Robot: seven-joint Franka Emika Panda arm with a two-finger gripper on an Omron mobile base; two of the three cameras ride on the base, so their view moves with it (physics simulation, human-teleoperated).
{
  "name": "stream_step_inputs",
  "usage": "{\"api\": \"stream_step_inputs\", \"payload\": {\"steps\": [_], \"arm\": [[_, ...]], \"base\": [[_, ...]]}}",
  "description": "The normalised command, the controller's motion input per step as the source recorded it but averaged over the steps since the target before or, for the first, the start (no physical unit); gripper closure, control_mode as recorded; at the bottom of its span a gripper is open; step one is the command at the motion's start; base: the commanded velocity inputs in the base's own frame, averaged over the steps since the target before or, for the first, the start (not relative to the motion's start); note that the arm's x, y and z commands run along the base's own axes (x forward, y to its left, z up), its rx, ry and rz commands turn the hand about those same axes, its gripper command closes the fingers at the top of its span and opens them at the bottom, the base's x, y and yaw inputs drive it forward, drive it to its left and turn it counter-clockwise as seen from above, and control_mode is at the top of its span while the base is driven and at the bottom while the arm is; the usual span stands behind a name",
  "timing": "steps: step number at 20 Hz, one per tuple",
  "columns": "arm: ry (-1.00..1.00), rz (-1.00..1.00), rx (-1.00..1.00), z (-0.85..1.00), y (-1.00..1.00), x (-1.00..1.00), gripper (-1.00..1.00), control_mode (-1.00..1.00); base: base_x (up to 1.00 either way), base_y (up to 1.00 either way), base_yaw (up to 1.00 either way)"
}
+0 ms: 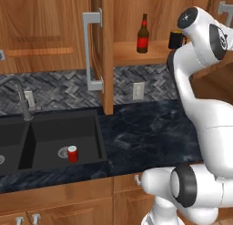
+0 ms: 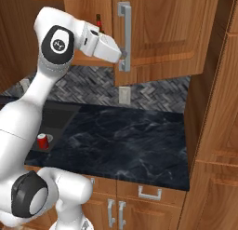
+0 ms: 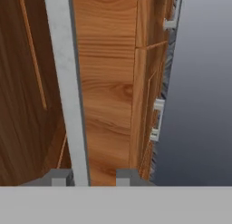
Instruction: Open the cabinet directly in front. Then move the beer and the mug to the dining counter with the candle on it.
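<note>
The wooden cabinet [image 1: 107, 51] on the wall has its doors swung open. In the left base view one door sticks out toward us, edge on, with a long silver handle [image 1: 93, 51] on it. Inside, on the shelf [image 1: 132, 53], stands the brown beer [image 1: 143, 35] bottle with its red label. The black mug [image 1: 176, 39] sits at 3 o'clock from the beer, near it but not touching. The white arm hides part of the mug.

In the right base view the other door [image 2: 158, 33] is open too. The gripper [image 2: 123, 53] is at the low end of that door's silver bar [image 2: 124, 36]. The beer's red neck [image 2: 98, 23] peeks out just above the arm.

In the hand view the two dark fingertips [image 3: 60, 177] sit one on each side of the silver bar [image 3: 68, 87], at 6 o'clock. The jaws are narrow, with the bar between them. I cannot tell if they squeeze the bar or are just off it.

Below, the black stone counter [image 1: 150, 133] has a black sink [image 1: 50, 137] at its 9 o'clock side. A short red can [image 1: 73, 154] stands inside the sink.
</note>
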Motion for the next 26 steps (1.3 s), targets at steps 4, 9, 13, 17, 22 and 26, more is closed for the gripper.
{"api": "stream_step_inputs", "payload": {"steps": [4,9,13,17,22,26], "arm": [[-0.08,0.0,0.15,0.05,-0.88,-0.56,1.0,-1.0],[-0.1,0.05,0.09,0.0,-0.03,-0.15,-1.0,-1.0],[-0.08,0.06,0.03,0.0,0.14,-0.26,-1.0,-1.0],[-0.03,0.06,0.03,0.07,0.19,-0.44,-1.0,-1.0],[0.0,0.0,0.01,0.17,0.47,-0.5,-1.0,-1.0],[0.0,0.0,0.0,0.09,0.66,-0.3,-1.0,-1.0]], "base": [[0.0,0.0,0.0],[0.0,0.0,0.0],[0.0,0.0,0.0],[0.0,0.0,0.0],[0.0,0.0,0.0],[0.0,0.0,0.0]]}}
